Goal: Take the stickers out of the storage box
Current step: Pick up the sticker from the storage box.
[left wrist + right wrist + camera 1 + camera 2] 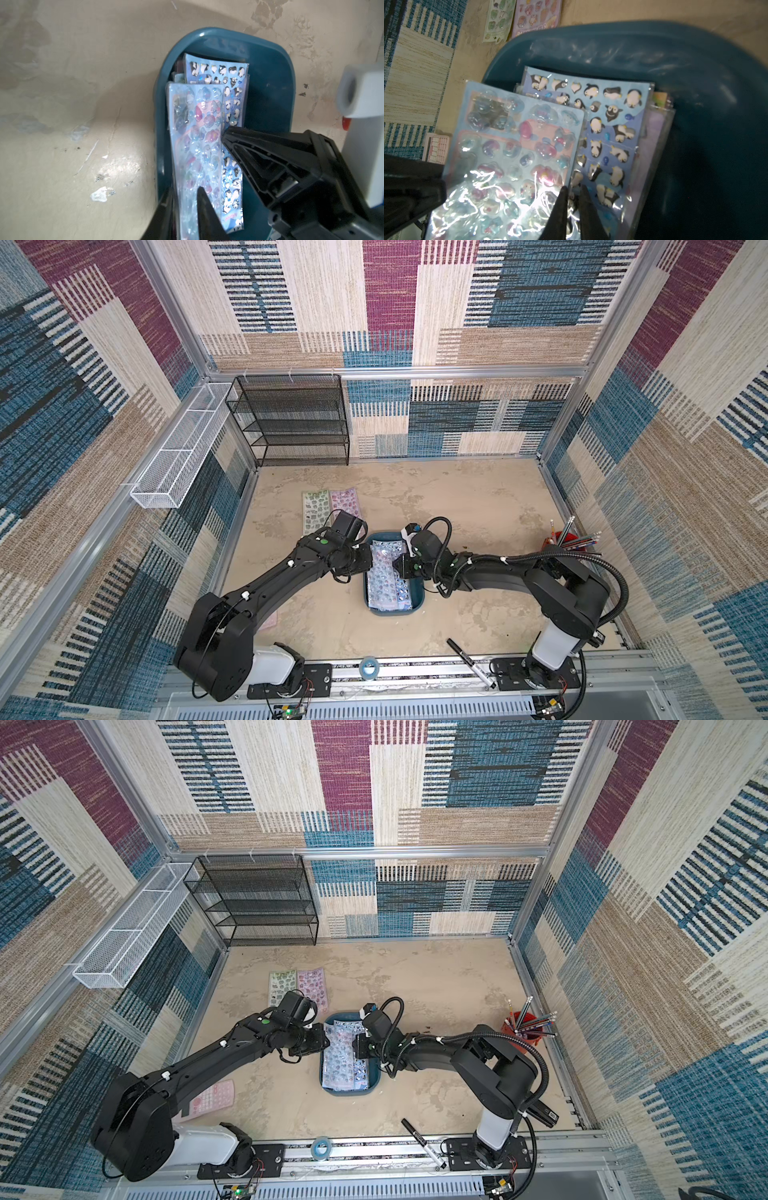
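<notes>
The teal storage box [395, 612] [349, 1091] sits mid-table with a stack of stickers [386, 572] [345, 1057] in it. My left gripper [184, 199] [369, 562] is closing on the left edge of the top pale blue sheet [195, 135] [512, 149], one finger under it and one over, and that sheet is tilted up. My right gripper [573, 191] [395, 565] is slightly open, with its tips on the penguin sheet [612, 116] [218, 70] beside the blue sheet's edge. A green sheet [316, 510] and a pink sheet [347, 502] lie on the table beyond the box.
A pink keypad slab [212, 1096] lies under my left arm. A marker [471, 664] and a tape roll [369, 668] are at the front edge. A pencil cup [565, 541] stands at the right. The black mesh rack [291, 423] and white wire basket [174, 456] are back left.
</notes>
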Robot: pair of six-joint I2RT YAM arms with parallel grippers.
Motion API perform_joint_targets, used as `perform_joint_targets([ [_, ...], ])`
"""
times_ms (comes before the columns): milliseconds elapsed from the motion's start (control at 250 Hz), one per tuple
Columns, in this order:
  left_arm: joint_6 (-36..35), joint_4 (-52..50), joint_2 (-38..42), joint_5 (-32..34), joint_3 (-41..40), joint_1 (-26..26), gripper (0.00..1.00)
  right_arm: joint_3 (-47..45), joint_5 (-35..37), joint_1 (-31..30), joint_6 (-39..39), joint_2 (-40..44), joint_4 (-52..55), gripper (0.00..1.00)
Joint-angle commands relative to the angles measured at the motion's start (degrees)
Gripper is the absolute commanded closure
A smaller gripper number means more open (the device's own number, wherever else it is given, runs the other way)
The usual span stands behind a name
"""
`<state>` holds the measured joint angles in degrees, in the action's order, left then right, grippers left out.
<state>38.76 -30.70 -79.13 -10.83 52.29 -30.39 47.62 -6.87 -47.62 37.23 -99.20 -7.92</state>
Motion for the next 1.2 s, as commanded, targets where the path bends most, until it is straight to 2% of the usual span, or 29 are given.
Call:
perform_joint_targets([
  [0,0.5,2.0,-0.9,-1.7,0.7,-0.1,0.86,-0.5,0.7,0.0,0.4,-0.5,8.2,0.84],
  [140,0.5,2.4,-2.1,-1.8,0.8,-0.2,1.00,-0.7,0.9,0.0,0.6,-0.3,8.0,0.84],
  [348,-0.8,2.7,-2.0,-2.5,2.1,-0.2,1.00,0.0,2.1,0.0,0.0,2.2,9.0,0.83],
  [536,-4.6,0.6,0.0,-2.5,8.1,0.3,1.00,5.6,7.6,-0.1,-4.3,8.0,15.3,0.75],
  [712,-6.7,1.4,3.7,-2.9,12.2,1.6,1.00,11.6,13.4,-0.1,-8.9,12.0,21.2,0.59],
  [832,-7.0,3.4,6.1,-6.3,13.1,3.2,1.00,13.0,14.7,0.1,-11.4,14.8,21.9,0.44],
  [896,-7.0,4.5,6.8,-9.7,13.4,4.5,1.00,12.5,12.7,0.7,-12.2,17.0,20.3,0.40],
  [1004,-6.5,7.8,7.6,-16.2,12.8,7.2,1.00,10.7,4.9,3.6,-12.8,21.6,16.2,0.37],
  [1096,-4.5,11.9,7.8,-21.3,11.6,9.6,1.00,9.6,0.8,5.3,-15.0,24.2,14.1,0.48],
  [1196,-2.1,16.7,8.0,-25.4,10.1,11.3,1.00,10.0,-1.7,6.0,-16.9,25.1,14.7,0.51],
])
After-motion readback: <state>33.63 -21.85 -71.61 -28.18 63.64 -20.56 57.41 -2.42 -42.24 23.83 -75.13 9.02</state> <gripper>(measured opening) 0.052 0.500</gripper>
